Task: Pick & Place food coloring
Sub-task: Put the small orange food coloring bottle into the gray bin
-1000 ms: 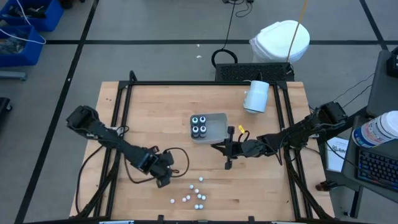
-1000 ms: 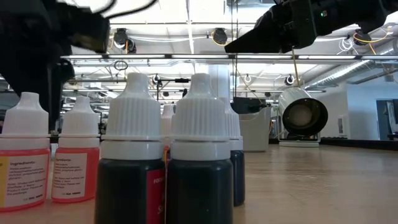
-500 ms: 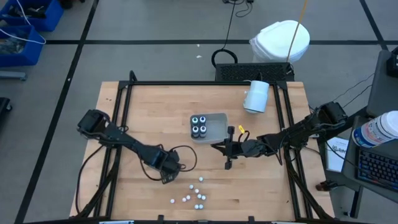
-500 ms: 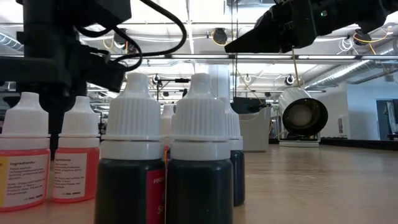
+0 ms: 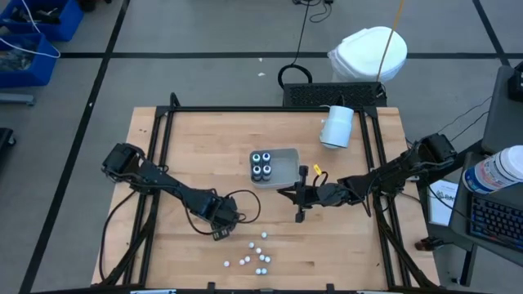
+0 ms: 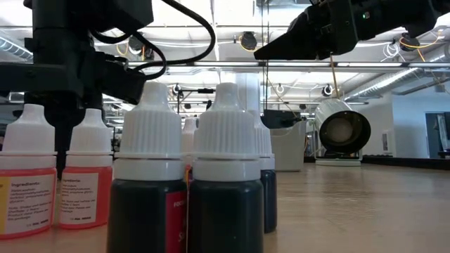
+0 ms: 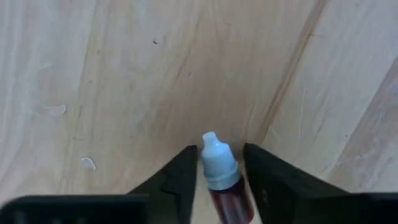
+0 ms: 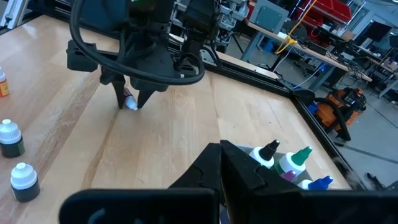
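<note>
A small food coloring bottle with a white cap and red liquid lies on its side on the wooden table. My left gripper points straight down over it, closing on it. Several more white-capped bottles stand near the table's front edge, just right of that gripper. Four dark bottles stand in a grey tray at mid-table. My right gripper hovers shut, right of the tray, touching nothing. My left gripper has the lying bottle between its two fingers, not yet gripped, at the bottle's shoulder just below the cap. The fingers come from above, pointing down, and stand across the bottle. The bottle rests on its side on the table.
A large white cylinder lies at the table's far right. A black frame runs along the table's edges. In the low view, dark bottles and orange ones stand close to the camera. Bare wood lies right of the front bottles.
My left gripper has come down toward the table and shifted slightly toward the right edge, then kept still over the lying bottle.
</note>
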Available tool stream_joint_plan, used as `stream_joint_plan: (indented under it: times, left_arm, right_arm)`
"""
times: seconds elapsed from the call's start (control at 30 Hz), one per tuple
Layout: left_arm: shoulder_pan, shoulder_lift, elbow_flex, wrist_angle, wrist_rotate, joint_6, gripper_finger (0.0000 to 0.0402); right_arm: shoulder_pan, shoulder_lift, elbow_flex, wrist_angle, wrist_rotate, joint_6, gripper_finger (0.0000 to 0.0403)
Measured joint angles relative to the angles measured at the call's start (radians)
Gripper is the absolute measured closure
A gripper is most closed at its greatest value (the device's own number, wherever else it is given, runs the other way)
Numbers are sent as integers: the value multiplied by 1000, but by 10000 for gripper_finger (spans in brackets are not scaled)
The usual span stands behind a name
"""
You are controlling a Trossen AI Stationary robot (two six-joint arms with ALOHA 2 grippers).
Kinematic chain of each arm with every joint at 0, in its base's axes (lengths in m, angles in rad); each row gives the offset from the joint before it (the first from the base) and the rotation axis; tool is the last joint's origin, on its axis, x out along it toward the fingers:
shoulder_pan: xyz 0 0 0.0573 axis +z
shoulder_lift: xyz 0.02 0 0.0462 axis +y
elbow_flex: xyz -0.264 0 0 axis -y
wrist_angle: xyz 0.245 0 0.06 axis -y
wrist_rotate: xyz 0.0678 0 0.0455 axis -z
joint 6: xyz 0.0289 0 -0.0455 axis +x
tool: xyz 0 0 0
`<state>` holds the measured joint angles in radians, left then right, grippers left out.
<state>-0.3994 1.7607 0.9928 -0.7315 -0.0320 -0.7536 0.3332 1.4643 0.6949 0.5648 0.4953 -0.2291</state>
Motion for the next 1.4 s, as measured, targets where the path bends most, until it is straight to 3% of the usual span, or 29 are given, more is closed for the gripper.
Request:
stream_joint_plan:
  times: [0.13, 0.37, 0.53, 0.73, 0.9, 1.1, 1.23, 1.4]
  left_arm:
    - [1, 0, 0, 0, 5, 11, 332]
    - [0, 0, 0, 5, -5, 20, 334]
    - [-2, -33, -6, 38, -92, 27, 332]
    - [-19, -155, -3, 198, -240, 134, 333]
    - [-57, -258, -3, 474, -366, 374, 333]
    - [-99, -302, -1, 798, -427, 729, 332]
    - [-96, -295, 0, 846, -422, 790, 333]
    - [-92, -287, -2, 930, -431, 846, 333]
  right_arm:
    - [0, 0, 0, 0, 0, 0, 403]
    - [0, 0, 0, 0, 0, 0, 403]
    - [0, 0, 0, 0, 0, 0, 403]
    - [0, 0, 0, 0, 0, -1, 403]
    - [0, 0, 0, 8, -10, 0, 403]
    - [1, 0, 0, 82, -225, -12, 403]
    - [14, 0, 0, 123, -370, -37, 398]
    - [32, 0, 0, 159, -394, -64, 379]
